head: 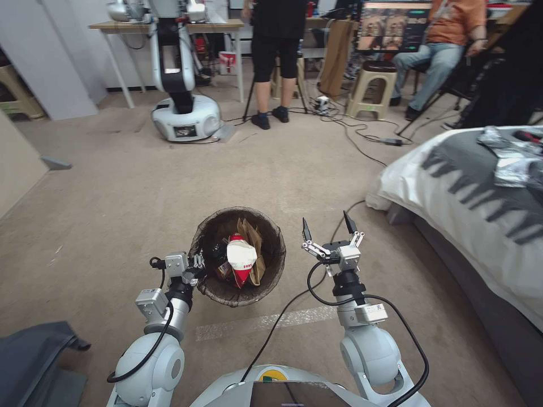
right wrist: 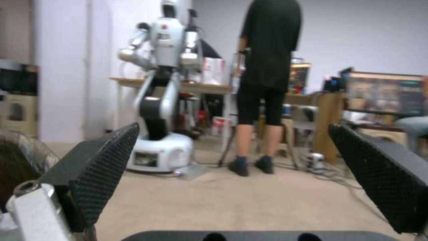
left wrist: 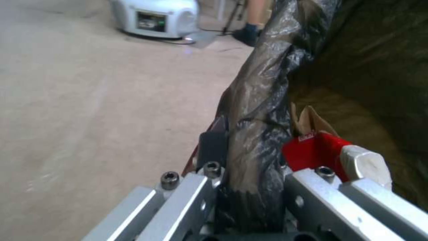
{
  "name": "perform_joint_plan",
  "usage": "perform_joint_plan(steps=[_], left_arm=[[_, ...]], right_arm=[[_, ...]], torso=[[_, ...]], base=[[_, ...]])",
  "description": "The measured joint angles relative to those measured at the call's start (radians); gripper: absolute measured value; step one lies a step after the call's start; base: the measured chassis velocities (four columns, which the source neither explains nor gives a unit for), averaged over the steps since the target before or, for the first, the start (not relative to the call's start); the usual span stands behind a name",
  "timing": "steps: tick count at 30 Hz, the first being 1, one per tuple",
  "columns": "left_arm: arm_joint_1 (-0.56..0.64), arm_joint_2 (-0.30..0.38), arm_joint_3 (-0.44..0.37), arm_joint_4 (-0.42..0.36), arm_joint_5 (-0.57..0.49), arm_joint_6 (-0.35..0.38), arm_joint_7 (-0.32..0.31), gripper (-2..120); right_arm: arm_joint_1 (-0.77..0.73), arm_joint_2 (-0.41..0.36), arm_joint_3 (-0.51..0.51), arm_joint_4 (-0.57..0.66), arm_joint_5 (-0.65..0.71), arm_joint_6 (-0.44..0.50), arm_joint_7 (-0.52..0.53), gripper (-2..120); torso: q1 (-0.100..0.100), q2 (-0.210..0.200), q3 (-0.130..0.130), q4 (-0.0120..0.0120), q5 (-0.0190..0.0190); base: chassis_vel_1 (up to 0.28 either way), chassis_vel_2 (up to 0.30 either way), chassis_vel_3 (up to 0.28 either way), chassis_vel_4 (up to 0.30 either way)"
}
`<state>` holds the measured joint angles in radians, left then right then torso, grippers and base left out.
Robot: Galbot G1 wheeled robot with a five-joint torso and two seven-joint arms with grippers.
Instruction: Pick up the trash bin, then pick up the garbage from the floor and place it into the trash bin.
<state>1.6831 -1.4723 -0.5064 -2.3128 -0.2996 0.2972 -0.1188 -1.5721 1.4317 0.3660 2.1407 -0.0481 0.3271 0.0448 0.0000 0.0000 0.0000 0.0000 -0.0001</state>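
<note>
The trash bin, round with a dark bag liner, sits just ahead of me at centre left. My left gripper is shut on its left rim. In the left wrist view the crumpled liner rim is pinched by the left gripper. Garbage lies inside the bin: a red and white cup and brown paper. My right gripper is raised to the right of the bin, open and holding nothing. In the right wrist view, its pads are spread wide, and the bin's edge shows at one side.
A bed with a grey fringed cloth runs along the right. Another robot stands ahead, with a standing person, a stool and floor cables beyond. A grey object lies at my near left. Open carpet lies ahead.
</note>
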Motion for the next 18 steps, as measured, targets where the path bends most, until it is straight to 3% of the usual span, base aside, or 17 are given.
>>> perform_joint_plan(steps=[8, 18], left_arm=[[-0.001, -0.001, 0.003, 0.016, 0.012, -0.024, 0.011, 2], [-0.001, 0.000, 0.030, 0.036, -0.004, -0.030, 0.019, 2]], right_arm=[[-0.001, 0.002, -0.003, 0.000, 0.000, 0.002, -0.002, 100], [0.004, 0.005, -0.008, 0.001, 0.000, 0.002, -0.006, 100]], torso=[[0.000, 0.000, 0.000, 0.0003, 0.0000], [0.000, 0.000, 0.000, -0.0002, 0.0001]], base=[[0.110, 0.121, 0.128, 0.116], [0.025, 0.019, 0.020, 0.021]])
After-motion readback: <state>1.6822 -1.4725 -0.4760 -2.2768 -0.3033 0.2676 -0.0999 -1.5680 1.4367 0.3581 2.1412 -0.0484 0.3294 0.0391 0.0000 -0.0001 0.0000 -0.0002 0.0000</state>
